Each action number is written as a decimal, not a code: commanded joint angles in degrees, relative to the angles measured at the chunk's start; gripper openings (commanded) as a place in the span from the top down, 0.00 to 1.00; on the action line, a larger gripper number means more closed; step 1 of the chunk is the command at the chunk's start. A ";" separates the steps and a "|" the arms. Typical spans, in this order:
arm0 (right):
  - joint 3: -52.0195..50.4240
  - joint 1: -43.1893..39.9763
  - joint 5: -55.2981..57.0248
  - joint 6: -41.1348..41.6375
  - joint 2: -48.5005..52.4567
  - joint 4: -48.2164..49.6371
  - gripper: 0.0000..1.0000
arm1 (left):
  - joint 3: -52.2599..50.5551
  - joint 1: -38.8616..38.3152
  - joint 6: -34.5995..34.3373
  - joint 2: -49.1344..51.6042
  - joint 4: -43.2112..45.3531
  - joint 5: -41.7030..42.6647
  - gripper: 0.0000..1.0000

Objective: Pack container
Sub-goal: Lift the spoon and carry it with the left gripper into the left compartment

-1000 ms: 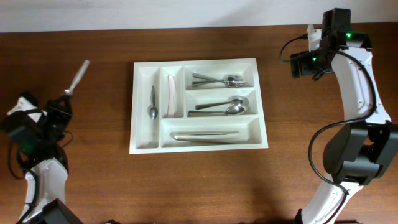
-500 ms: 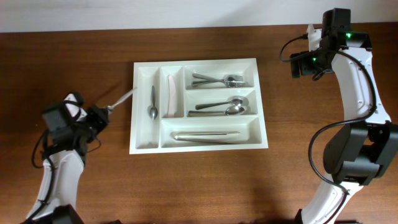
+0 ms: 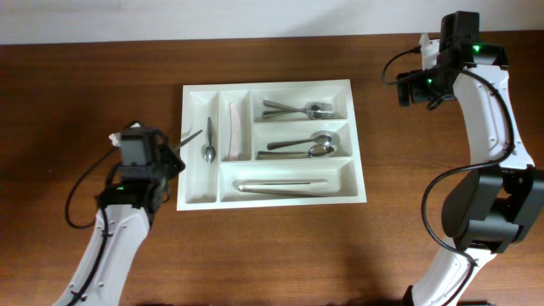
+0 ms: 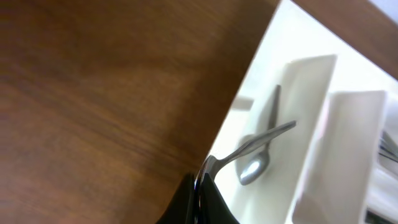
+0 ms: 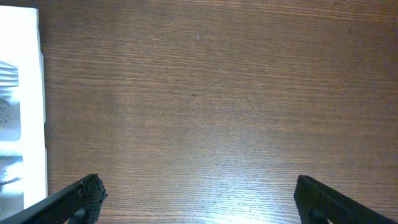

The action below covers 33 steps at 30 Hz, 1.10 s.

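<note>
From overhead, the large white rectangular plastic cutlery tray point(image 3: 197, 183) is lying mid-table on the brown wooden table point(image 3: 272, 255), with cutlery in all five compartments. The left gripper point(image 3: 174, 146) is hovering just beside its left wall, pinching a slim silver metal utensil point(image 3: 190, 136) whose free end is reaching over the rim. The right gripper point(image 3: 412, 89) is hanging well apart, off the tray's upper right corner.

In the left wrist view, the fingers are clamping the utensil point(image 4: 255, 142) by one end above the outer narrow compartment, where a small silver spoon point(image 4: 252, 169) is already lying.

In the right wrist view, the fingers are spreading wide over bare wood, holding nothing.

The placing step appears to be in hand; next, the utensil needs lining up along that compartment, lowering, and releasing.
</note>
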 commanded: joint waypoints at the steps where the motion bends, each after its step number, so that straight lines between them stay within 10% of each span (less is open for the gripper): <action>1: 0.15 0.22 0.07 -0.42 -1.16 0.02 0.01 | 1.05 -4.02 -7.06 -0.92 -1.22 -11.80 0.98; 33: 0.15 0.22 0.07 -0.42 -1.16 0.04 0.01 | 1.05 -14.51 -12.85 -0.20 -2.49 -25.31 0.98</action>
